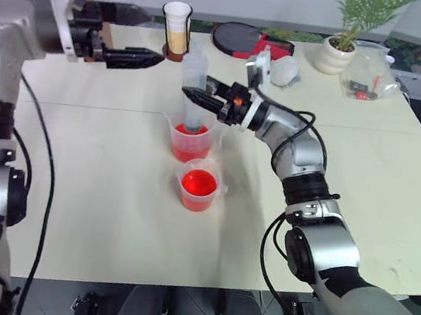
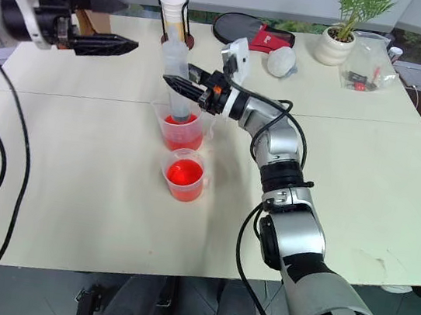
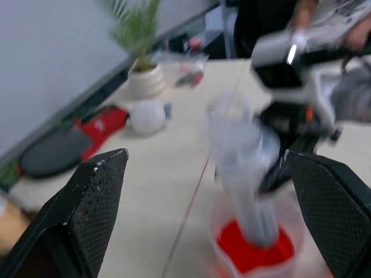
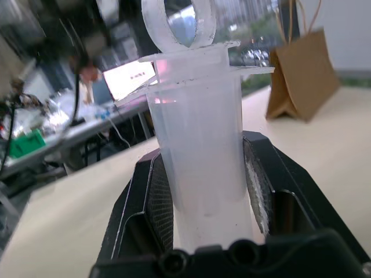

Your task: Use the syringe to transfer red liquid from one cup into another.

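- Mid-counter (image 1: 108, 214), the taller cup (image 1: 191, 141) holds red liquid (image 1: 188, 151); the shorter cup (image 1: 198, 189), just nearer, holds some too.
- Syringe (image 1: 194, 85) stands tip-down in the taller cup, clamped by the right pincer (image 1: 197, 94); drawing looks unstarted.
- Left pincer (image 1: 142, 58) hangs apart, empty.

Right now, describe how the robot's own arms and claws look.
Both arms are silver-grey shells with black joint sections and loose black cables running alongside. The left claw has two black, tapering fingers with a textured inner face. The right claw is black too, with small orange marks and a white camera block at its wrist.
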`<state>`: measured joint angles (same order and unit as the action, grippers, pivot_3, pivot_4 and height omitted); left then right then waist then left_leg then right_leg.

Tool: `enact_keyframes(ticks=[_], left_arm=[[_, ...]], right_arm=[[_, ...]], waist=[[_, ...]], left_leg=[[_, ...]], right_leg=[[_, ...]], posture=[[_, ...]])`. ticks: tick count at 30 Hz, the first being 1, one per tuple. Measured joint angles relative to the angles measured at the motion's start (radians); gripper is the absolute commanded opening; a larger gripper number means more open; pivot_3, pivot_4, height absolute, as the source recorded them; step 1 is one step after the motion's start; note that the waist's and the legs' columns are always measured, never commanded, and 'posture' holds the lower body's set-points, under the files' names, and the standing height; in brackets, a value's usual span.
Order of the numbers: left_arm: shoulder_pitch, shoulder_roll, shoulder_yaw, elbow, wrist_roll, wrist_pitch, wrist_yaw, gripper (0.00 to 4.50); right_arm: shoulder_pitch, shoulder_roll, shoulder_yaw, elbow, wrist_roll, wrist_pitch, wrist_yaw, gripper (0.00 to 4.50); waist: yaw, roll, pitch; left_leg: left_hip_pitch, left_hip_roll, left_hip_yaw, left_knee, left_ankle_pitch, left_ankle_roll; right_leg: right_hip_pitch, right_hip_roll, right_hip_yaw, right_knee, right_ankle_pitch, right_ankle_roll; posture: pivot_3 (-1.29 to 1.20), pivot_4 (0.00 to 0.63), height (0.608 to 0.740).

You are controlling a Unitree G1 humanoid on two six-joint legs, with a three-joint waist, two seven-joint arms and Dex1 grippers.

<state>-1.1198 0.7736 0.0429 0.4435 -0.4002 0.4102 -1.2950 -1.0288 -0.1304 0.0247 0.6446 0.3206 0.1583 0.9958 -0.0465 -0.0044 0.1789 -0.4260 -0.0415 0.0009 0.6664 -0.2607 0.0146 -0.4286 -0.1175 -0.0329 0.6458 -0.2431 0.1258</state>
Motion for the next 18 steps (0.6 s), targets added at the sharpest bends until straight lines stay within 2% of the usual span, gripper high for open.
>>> enact_keyframes(ticks=[4, 8, 17, 18], left_arm=[[-0.03, -0.085, -0.028, 0.138, 0.046, -0.096, 0.01, 4.5], [-0.075, -0.117, -0.028, 0.259, 0.088, -0.193, 0.015, 4.5], [-0.113, -0.21, -0.028, 0.396, 0.137, -0.312, 0.026, 4.5], [-0.114, -0.217, -0.028, 0.403, 0.139, -0.319, 0.027, 4.25]], right_arm=[[0.005, 0.0, 0.005, 0.022, -0.022, -0.041, 0.003, 1.39], [0.009, 0.003, 0.006, 0.026, -0.024, -0.049, 0.001, 1.39], [0.042, 0.027, 0.019, 0.012, -0.026, -0.049, -0.007, 1.39], [0.048, 0.029, 0.021, 0.01, -0.028, -0.049, -0.008, 1.39]], waist=[[0.0, 0.0, 0.0], [0.0, 0.0, 0.0], [0.002, 0.0, 0.0], [0.001, 0.0, 0.0]], left_leg=[[0.0, 0.0, 0.0, 0.0, 0.0, 0.0], [0.0, 0.0, 0.0, 0.0, 0.0, 0.0], [0.0, 0.0, 0.0, 0.0, 0.0, 0.0], [0.0, 0.0, 0.0, 0.0, 0.0, 0.0]], right_leg=[[0.0, 0.0, 0.0, 0.0, 0.0, 0.0], [0.0, 0.0, 0.0, 0.0, 0.0, 0.0], [0.0, 0.0, 0.0, 0.0, 0.0, 0.0], [0.0, 0.0, 0.0, 0.0, 0.0, 0.0]], posture=[[0.0, 0.15, 0.74], [0.0, 0.15, 0.74], [0.0, 0.15, 0.74], [0.0, 0.15, 0.74]])
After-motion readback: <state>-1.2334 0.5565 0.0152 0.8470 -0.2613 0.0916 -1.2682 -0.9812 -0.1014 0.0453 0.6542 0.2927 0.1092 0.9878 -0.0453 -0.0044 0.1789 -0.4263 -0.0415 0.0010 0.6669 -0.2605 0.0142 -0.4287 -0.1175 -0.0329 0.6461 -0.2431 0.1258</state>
